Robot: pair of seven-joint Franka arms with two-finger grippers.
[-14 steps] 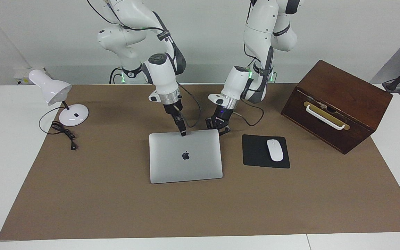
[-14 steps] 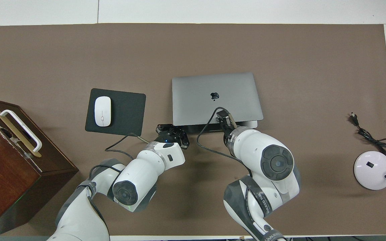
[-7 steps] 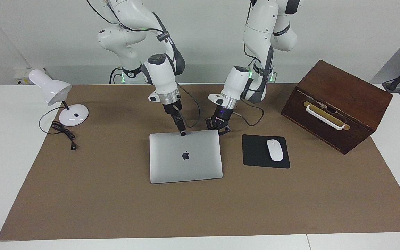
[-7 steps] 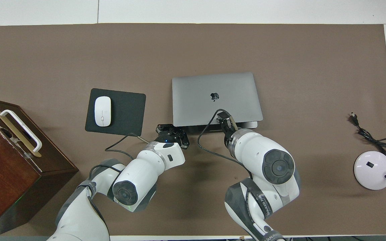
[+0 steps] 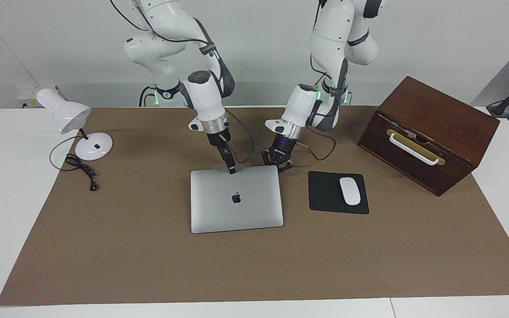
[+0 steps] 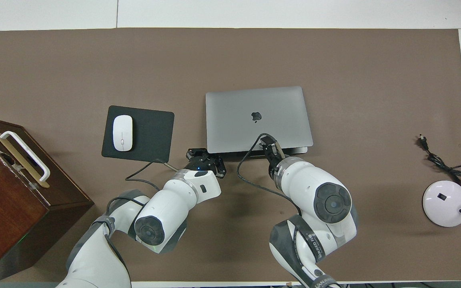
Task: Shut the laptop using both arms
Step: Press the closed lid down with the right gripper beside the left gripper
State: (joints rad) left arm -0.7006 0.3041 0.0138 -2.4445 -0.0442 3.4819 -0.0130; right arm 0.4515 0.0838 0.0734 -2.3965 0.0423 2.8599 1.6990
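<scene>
The silver-grey laptop (image 5: pixel 236 198) lies in the middle of the brown mat with its apple-logo lid almost flat. In the overhead view, a thin strip of the laptop's (image 6: pixel 256 116) base shows under the lid's edge nearest the robots. My right gripper (image 5: pixel 231 168) is open, and its tip presses on that lid edge; it also shows in the overhead view (image 6: pixel 267 142). My left gripper (image 5: pixel 277 162) is shut and low at the laptop's nearest corner toward the left arm's end, beside the lid. It shows in the overhead view (image 6: pixel 206 154) too.
A black mouse pad (image 5: pixel 325 194) with a white mouse (image 5: pixel 350 191) lies beside the laptop toward the left arm's end. A dark wooden box (image 5: pixel 429 132) with a white handle stands further that way. A white desk lamp (image 5: pixel 77 128) and its cord (image 5: pixel 80 170) stand at the right arm's end.
The lid has dropped a little further, so less of the base strip shows. My right gripper has followed the lid's edge down. The left arm has not moved.
</scene>
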